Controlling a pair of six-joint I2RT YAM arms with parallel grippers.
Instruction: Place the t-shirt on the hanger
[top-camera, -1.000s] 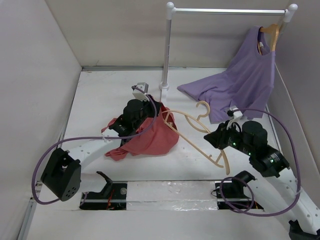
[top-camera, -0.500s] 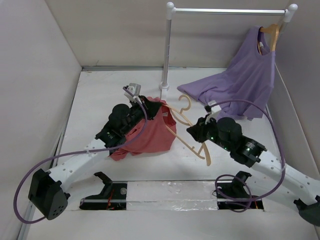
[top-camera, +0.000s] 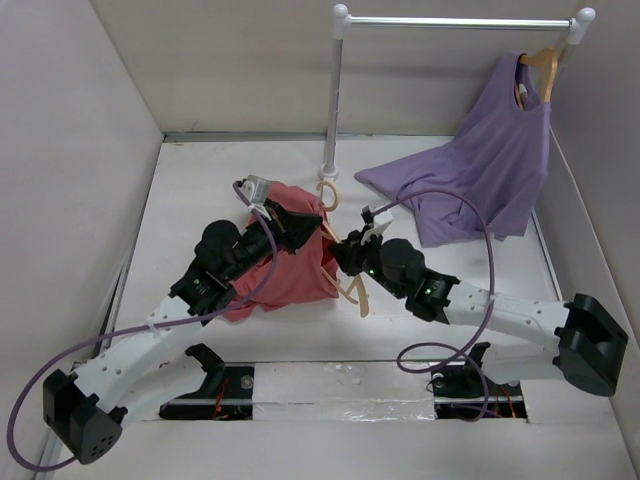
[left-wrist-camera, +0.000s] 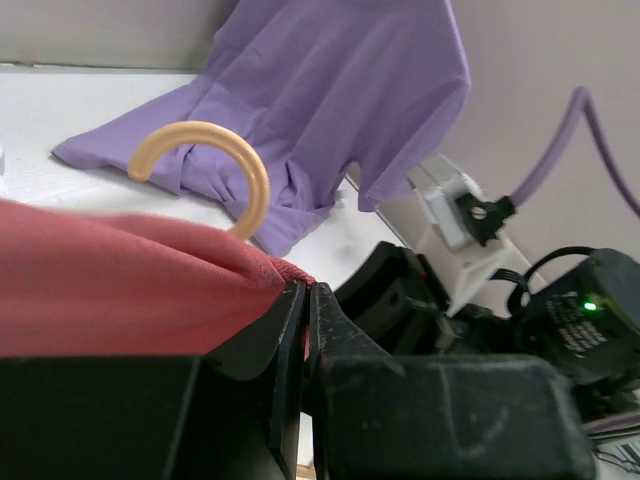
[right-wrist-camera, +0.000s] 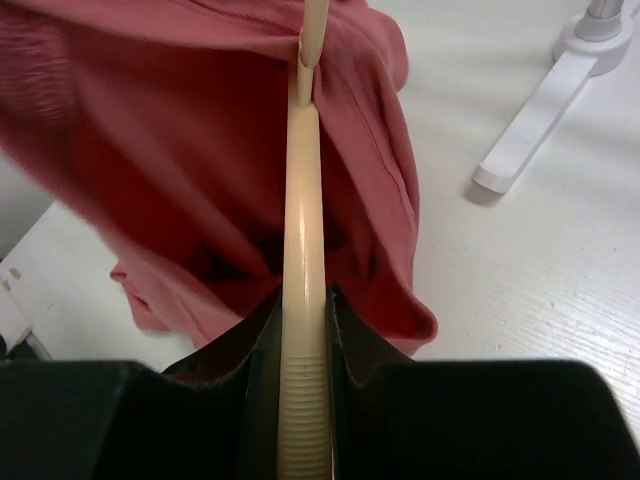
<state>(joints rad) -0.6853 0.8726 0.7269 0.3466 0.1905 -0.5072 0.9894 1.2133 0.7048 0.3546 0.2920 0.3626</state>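
Soft t-shirt (left-wrist-camera: 120, 270) droops, so our left gripper (left-wrist-camera: 305, 300) pinches its edge; our right gripper (right-wrist-camera: 305, 330) clamps the stiff hanger (right-wrist-camera: 303, 200) mid-arm

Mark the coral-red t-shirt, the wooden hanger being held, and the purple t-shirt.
coral-red t-shirt (top-camera: 305, 275), top external view, middle of the bunched cloth.
wooden hanger (right-wrist-camera: 304, 250), right wrist view, mid-length of its arm.
purple t-shirt (top-camera: 495, 150), top external view, chest panel.
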